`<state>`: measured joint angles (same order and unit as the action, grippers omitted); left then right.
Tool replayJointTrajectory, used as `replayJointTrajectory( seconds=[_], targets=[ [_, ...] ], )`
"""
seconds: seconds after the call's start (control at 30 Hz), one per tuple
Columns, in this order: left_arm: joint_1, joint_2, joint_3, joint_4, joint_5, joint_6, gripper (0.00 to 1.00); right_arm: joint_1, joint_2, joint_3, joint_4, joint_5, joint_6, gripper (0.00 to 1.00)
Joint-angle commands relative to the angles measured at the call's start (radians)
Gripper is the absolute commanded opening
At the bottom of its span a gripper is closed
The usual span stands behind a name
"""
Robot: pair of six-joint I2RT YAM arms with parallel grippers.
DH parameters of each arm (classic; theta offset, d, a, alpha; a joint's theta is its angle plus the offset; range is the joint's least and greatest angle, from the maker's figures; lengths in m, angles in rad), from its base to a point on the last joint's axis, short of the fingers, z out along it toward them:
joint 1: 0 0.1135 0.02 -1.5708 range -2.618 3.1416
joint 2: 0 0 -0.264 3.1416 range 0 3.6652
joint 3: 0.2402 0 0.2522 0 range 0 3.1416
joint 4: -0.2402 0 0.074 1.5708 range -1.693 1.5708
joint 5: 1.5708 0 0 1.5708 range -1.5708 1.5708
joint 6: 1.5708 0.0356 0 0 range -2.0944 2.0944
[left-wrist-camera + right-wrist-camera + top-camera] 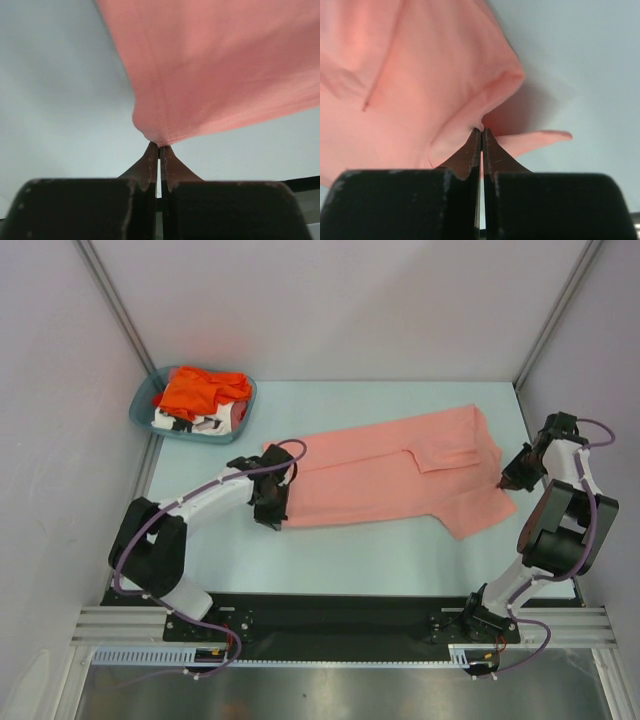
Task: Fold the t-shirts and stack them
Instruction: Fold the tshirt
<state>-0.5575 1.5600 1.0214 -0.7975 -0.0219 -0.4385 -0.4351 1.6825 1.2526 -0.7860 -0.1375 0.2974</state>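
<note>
My left hand (159,150) was pinched shut on the salmon-pink t-shirt (390,480). Its two dark, scuffed tips pressed together with a rounded corner of the cloth caught between them. From that corner the fabric fanned out ahead of the hand in a smooth, taut sheet, with a faint line of stitching running up from the pinch.

My right hand (481,135) was clamped on the same shirt at its opposite end. The cloth there gathered into soft, rounded folds just ahead of the tips. A narrow tongue of it poked out to the right of them, above the counter (400,550).

Between my two hands the shirt lay stretched into a long, mostly flat band of matte knit on the pale blue-green, smooth counter. Near my right hand a flap of it lay doubled over the top layer, with a straight edge and a squared corner. Below that, a pointed corner of the shirt flared toward the near edge.

Beyond my left hand and off to its left sat a teal plastic basket (245,405) with rounded corners, apart from the pink shirt. In it a bright orange t-shirt (200,390) was heaped in crumpled folds on top of a white t-shirt (195,423) with black print.
</note>
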Motion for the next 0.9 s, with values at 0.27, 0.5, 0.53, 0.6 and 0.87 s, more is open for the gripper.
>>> replayJointTrajectory(
  seconds=[0.27,0.5,0.53,0.6,0.87],
  targets=[
    [0.123,0.09,0.155,-0.051,0.04,0.037,0.0,0.027,0.18,0.304,-0.018,-0.169,0.049,0.0],
    [0.145,0.182,0.285,-0.075,0.025,0.047,0.0,0.035,0.288,0.465,-0.027,-0.226,0.069,0.0],
    [0.148,0.207,0.299,-0.083,0.027,0.053,0.0,0.036,0.301,0.485,-0.024,-0.24,0.072,0.0],
    [0.157,0.236,0.331,-0.097,0.025,0.06,0.0,0.048,0.345,0.54,-0.027,-0.255,0.082,0.0],
    [0.226,0.333,0.47,-0.143,0.027,0.084,0.0,0.073,0.47,0.685,-0.022,-0.292,0.134,0.0]
  ],
)
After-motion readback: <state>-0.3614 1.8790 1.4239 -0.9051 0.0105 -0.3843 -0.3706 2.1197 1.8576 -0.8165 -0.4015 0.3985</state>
